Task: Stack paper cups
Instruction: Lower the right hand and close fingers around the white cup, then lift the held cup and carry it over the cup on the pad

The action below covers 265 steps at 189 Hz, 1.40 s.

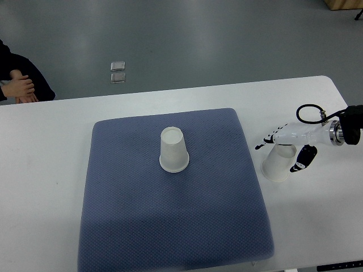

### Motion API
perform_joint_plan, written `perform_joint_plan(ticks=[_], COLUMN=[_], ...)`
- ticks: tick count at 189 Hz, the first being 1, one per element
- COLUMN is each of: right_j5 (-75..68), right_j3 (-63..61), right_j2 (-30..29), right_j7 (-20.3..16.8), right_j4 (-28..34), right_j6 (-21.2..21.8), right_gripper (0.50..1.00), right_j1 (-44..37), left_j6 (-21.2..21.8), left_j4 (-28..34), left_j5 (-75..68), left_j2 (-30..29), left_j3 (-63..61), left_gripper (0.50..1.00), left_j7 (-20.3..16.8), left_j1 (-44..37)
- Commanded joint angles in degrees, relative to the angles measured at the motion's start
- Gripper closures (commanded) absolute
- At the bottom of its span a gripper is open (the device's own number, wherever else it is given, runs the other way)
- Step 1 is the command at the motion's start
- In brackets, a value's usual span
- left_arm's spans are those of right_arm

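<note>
One white paper cup (pixel 173 149) stands upside down near the middle of the blue-grey mat (pixel 170 226). A second white paper cup (pixel 277 165) sits on the bare table just right of the mat, upside down, with its wide mouth on the table. My right hand (pixel 286 148) reaches in from the right edge and is open around this cup, fingers on its far side and thumb on its right side. The cup's upper part is hidden under the hand. The left arm does not show.
The white table (pixel 45 170) carries the mat. A person's clasped hands (pixel 18 88) in dark sleeves rest at the far left edge. Two small silver floor plates (pixel 118 72) lie beyond the table. A black cable (pixel 309 113) loops off my right wrist.
</note>
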<state>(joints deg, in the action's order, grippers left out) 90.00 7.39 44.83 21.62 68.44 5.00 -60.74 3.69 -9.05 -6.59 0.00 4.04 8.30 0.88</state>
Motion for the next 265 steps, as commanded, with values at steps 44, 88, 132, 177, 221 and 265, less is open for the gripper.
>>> perform_joint_plan(ticks=[44,88,132,177,221,265], right_j5=[-0.26,-0.17,-0.17,-0.17,-0.44,-0.7], right_j3=[0.0,0.0,0.0,0.0,0.0,-0.36], right_j2=[-0.18,-0.62,-0.89,-0.8,-0.89,-0.1], right_j7=[0.0,0.0,0.0,0.09,0.0,0.09], right_j4=[0.03,0.03,0.03,0.03,0.12,0.2], right_j6=[0.01,0.1,0.19,0.54,0.8,0.89], right_gripper=[0.668,0.668,0.707,0.781,0.793,0.791], right_j1=[-0.08,0.36,0.45,0.27,0.01,-1.05], left_j6=[0.0,0.0,0.0,0.0,0.0,0.0], left_j4=[0.0,0.0,0.0,0.0,0.0,0.0], left_j5=[0.0,0.0,0.0,0.0,0.0,0.0], left_j2=[0.0,0.0,0.0,0.0,0.0,0.0], left_j3=[0.01,0.01,0.01,0.01,0.01,-0.08], left_gripper=[0.5,0.5,0.5,0.5,0.5,0.5], left_j7=[0.05,-0.04,-0.04,0.05,-0.04,0.05], left_j1=[0.0,0.0,0.0,0.0,0.0,0.0])
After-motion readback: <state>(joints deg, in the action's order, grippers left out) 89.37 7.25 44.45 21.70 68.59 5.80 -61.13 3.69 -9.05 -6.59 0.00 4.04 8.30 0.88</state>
